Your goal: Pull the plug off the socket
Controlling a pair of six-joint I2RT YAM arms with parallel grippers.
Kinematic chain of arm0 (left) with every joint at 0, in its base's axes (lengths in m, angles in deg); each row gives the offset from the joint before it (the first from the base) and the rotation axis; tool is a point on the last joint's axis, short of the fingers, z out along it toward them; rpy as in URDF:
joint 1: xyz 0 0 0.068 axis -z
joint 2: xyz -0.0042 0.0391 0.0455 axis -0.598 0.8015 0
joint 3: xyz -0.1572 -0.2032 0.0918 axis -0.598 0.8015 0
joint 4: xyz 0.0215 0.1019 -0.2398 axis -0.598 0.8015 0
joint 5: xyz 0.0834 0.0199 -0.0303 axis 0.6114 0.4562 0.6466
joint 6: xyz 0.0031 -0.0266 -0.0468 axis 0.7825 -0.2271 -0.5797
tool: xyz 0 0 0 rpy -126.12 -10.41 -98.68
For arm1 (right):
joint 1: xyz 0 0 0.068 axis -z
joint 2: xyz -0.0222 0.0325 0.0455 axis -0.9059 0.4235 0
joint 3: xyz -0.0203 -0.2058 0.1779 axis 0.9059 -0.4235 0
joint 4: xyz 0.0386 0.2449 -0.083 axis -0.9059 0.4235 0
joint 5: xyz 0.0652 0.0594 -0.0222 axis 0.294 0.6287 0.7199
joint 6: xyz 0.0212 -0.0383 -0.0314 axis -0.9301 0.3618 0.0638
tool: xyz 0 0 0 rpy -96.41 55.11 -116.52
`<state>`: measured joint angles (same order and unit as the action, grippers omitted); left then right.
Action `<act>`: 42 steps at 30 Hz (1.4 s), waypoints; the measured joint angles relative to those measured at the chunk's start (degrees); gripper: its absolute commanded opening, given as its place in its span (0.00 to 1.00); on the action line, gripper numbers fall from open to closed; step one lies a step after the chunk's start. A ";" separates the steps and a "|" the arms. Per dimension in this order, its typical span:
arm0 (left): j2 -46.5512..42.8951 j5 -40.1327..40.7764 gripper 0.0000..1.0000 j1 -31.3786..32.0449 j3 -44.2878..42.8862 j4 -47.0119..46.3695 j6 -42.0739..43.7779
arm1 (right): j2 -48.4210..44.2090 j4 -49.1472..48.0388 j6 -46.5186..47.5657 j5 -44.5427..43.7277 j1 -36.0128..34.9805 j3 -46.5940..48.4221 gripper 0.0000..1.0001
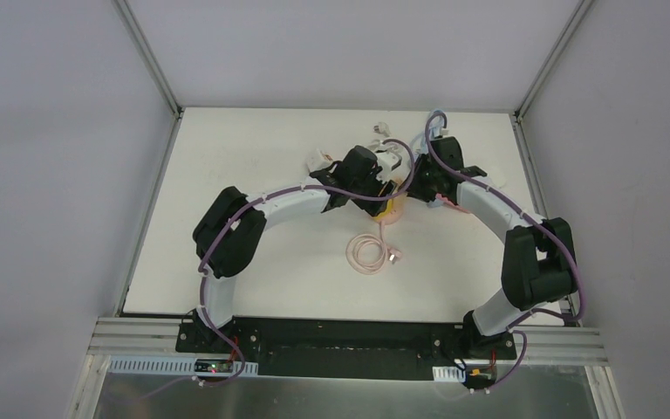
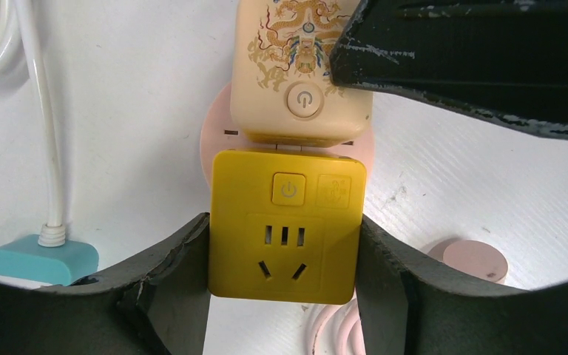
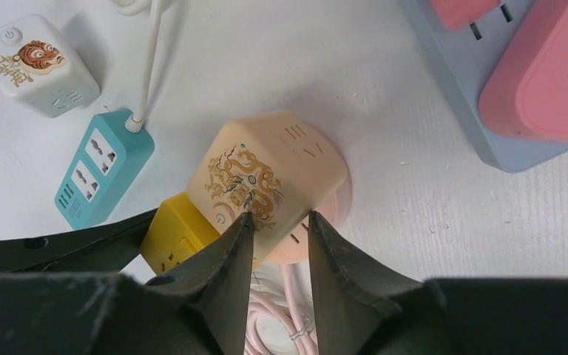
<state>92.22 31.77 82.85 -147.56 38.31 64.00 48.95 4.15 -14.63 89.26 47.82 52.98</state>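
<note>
A yellow cube plug [image 2: 287, 222] and a cream cube with a dragon print [image 2: 296, 74] sit side by side on a round pink socket base [image 2: 213, 133]. My left gripper [image 2: 285, 259] is shut on the yellow cube, one finger flat on each side. In the right wrist view, my right gripper [image 3: 281, 218] has its jaws a narrow gap apart, tips against the near edge of the cream cube [image 3: 266, 170], with nothing clamped between them. The yellow cube [image 3: 174, 233] shows beside it. In the top view both grippers meet at the two cubes [image 1: 391, 209].
A teal power strip [image 3: 103, 166] with a white cord and a white tiger-print cube [image 3: 37, 63] lie to the left. A blue-grey power strip [image 3: 481, 111] carrying a pink block [image 3: 547, 81] lies to the right. A coiled pink cable [image 1: 369, 253] lies nearer the arm bases.
</note>
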 measured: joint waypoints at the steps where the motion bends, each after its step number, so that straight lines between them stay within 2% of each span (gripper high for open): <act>1: 0.00 -0.04 0.00 0.00 0.00 0.04 0.00 | 0.00 -0.09 0.26 -0.28 -0.26 -0.07 0.35; 11: -0.24 1.68 0.00 0.83 -0.83 3.10 3.06 | -1.33 -1.38 2.84 -4.79 -2.47 -1.29 0.35; 17: -1.16 3.17 0.00 1.55 1.66 0.09 5.90 | -1.75 -3.17 2.69 -0.94 -0.83 -2.89 0.35; 28: -2.03 0.31 0.00 0.48 3.91 -2.80 2.64 | -1.84 -4.83 2.80 2.27 0.07 -3.93 0.35; 35: -1.92 -2.32 0.00 -0.57 -2.51 7.76 -0.37 | -1.81 -5.07 2.60 4.15 0.07 -3.91 0.35; 39: -1.92 -3.65 0.00 -1.16 -2.93 8.79 -1.03 | -1.70 -5.42 2.60 4.68 0.15 -3.91 0.35; 42: -2.32 -1.86 0.00 -0.17 -1.79 7.82 2.97 | -1.68 -5.03 2.60 4.72 0.17 -3.91 0.35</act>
<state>89.90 29.91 82.68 -149.35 46.13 66.97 47.27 -0.87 -12.03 93.98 47.99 49.07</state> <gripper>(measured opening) 0.600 0.354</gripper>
